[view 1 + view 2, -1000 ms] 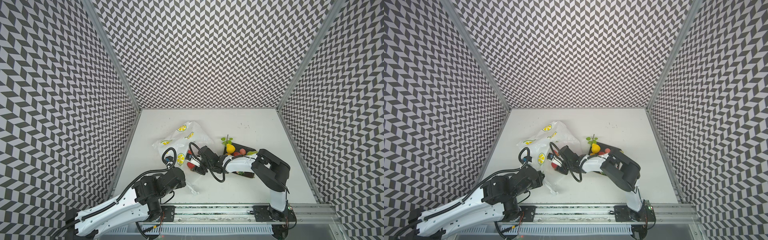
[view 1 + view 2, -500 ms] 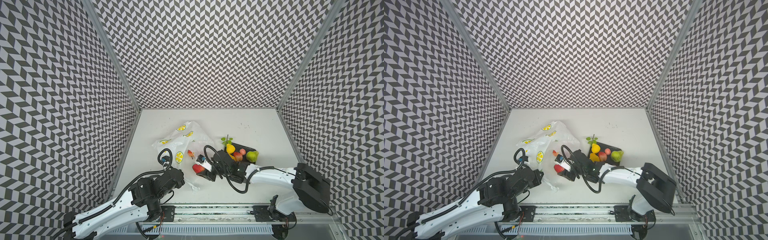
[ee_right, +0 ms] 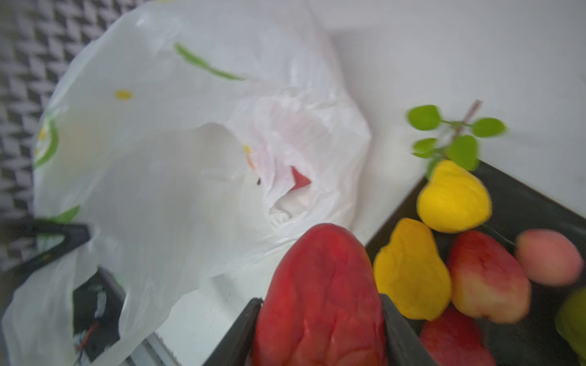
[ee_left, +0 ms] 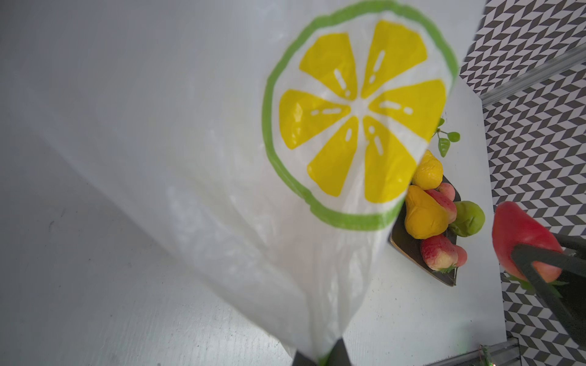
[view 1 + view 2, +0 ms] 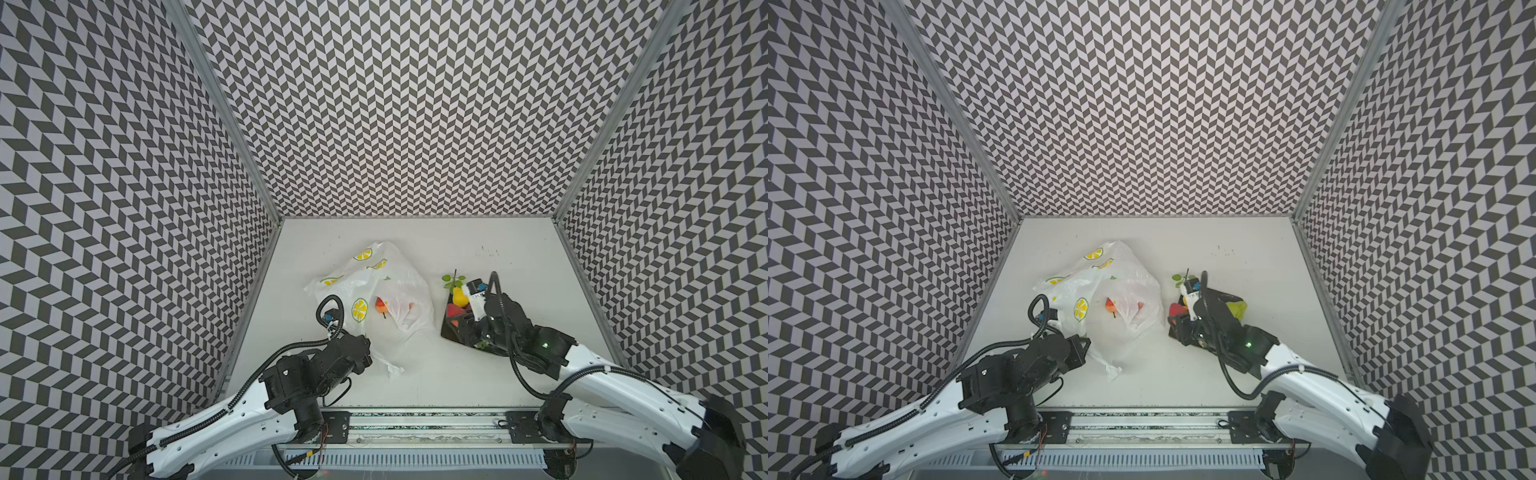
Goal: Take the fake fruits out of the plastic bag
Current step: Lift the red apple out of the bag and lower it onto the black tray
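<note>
white bench [image 5: 478, 374] boxed in by black-and-white chevron walls [image 5: 395, 104]. the plastic bag [image 5: 390, 282] lies left of centre, with an orange-red fruit [image 5: 380, 305] showing inside it. the left tool [image 4: 318, 356] is pressed together on the bag's edge. the right tool [image 3: 320, 313], half spread, pinches a red strawberry [image 3: 320, 269] by the dark plate [image 3: 523, 202] at the bag's 3 o'clock, where other fake fruits [image 4: 425, 215] sit.

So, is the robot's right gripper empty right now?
No, the right gripper is shut on a glossy red plastic fruit, clamped between its two dark jaws in the right wrist view.
</note>
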Controlling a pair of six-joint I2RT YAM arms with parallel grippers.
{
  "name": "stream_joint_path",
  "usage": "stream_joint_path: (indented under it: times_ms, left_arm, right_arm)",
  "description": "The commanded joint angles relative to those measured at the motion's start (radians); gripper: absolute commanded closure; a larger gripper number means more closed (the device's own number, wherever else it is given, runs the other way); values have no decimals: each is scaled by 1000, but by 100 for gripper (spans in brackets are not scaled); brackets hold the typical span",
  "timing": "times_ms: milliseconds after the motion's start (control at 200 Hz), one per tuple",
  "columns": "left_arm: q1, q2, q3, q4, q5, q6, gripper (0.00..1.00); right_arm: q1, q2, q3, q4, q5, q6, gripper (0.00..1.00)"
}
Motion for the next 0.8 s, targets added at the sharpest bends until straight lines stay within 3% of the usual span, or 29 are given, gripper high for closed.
stream_joint_path:
  times_ms: [0,110,225,446,791]
  left_arm:
    - [14,-2,-6,33,-16,33,100]
    - [19,-9,-6,36,-5,42,100]
    - [27,-6,-8,29,4,52,100]
    - [31,-19,-4,9,11,54,100]
    - [40,-21,2,-59,19,36,100]
  right_arm:
    - [-33,-76,-46,-123,108,203,71]
    - [-85,-127,-67,-157,97,236,73]
    - [-124,-75,-57,-179,111,263,72]
    - [-197,-50,-131,-68,93,341,68]
    - [-250,48,-169,10,82,335,59]
